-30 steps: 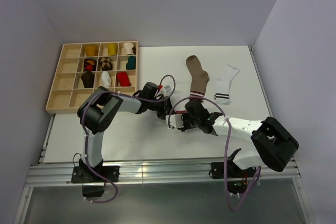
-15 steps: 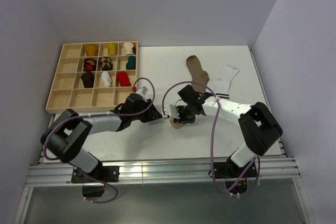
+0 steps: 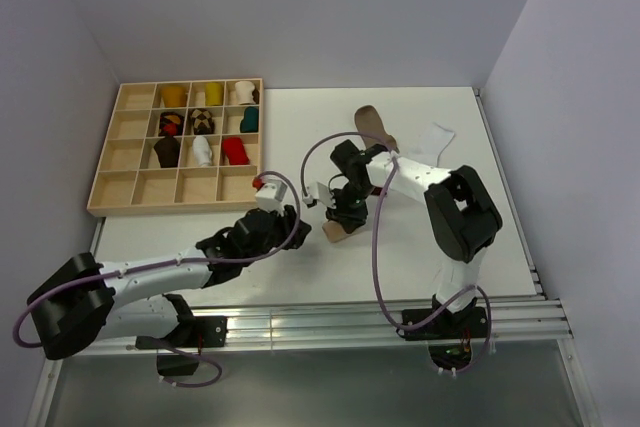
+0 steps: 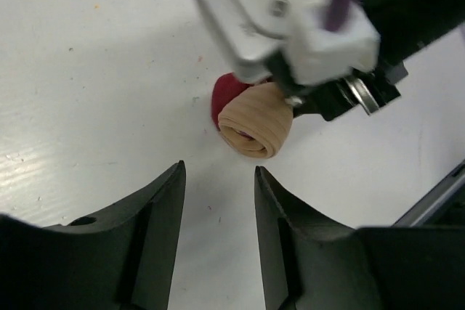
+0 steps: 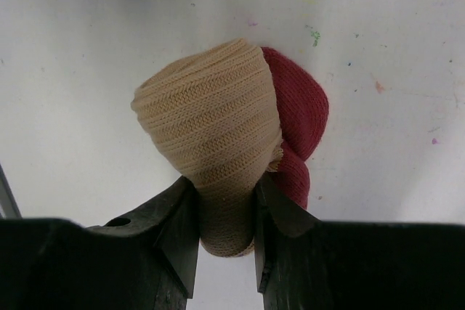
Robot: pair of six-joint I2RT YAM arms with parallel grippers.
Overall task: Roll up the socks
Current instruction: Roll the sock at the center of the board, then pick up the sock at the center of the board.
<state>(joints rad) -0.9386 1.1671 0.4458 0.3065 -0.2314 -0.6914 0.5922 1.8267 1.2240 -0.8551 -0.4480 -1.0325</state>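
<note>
Step in hand (judged): the sock roll [image 5: 211, 117] looks wound and is being held together; what remains is to keep it tight until it is put away.
Sock roll: a tan ribbed bundle with maroon knit showing at one side. It sits off the near right corner of the tray [image 3: 105, 203], well apart from it. It is low at the table [image 3: 300, 117], but contact cannot be told.
Right pincer [image 5: 224, 201]: pinches the tan layers from both sides. The maroon part bulges outside the grip.
Left pincer [image 4: 218, 176]: spread and holding nothing. It points at the roll from the tray's near side, close to it but not touching.
Loose socks: the brown sock [image 3: 372, 125] and the cream sock [image 3: 438, 135] lie flat, farther to the right of the tray than the roll. Both are partly hidden by the right arm.
Tray contents: stored rolls [image 3: 233, 150] fill several compartments toward its far right.
Doing it well (judged):
- Keep the right grip steady, because easing off would let the layers spring open.
- Bring the left pincer in across the tan windings and the maroon bulge together, not on one layer alone.
- Close the left pincer fully before the right one lets go.
Risk (judged): the maroon part could slip out and unwind the bundle.
</note>
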